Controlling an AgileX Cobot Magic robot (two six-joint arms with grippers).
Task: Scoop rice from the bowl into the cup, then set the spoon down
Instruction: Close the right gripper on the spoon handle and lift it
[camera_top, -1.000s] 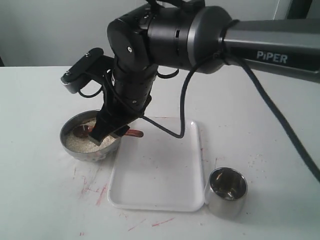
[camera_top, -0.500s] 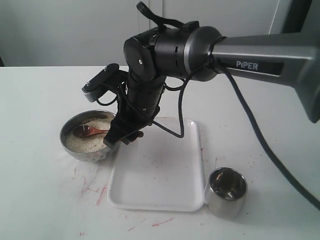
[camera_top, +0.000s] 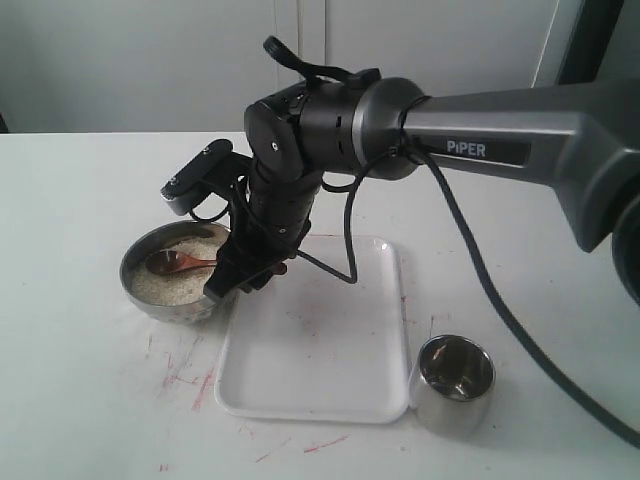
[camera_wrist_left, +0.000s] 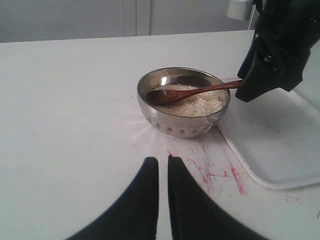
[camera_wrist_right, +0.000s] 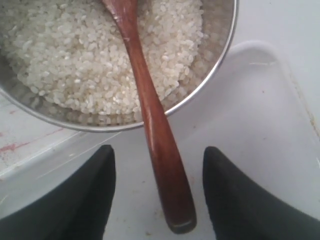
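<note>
Black right pincer (camera_wrist_right: 158, 150) angles down, fingers parted astride the spoon (camera_wrist_right: 145, 90).

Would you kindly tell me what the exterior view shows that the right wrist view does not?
Only the exterior view shows the cup, beside the tray's corner. Only the right wrist view shows that the right pincer is open, straddling the spoon's handle without touching it. Both show the spoon lying in the rice in the bowl, handle over the tray.
</note>
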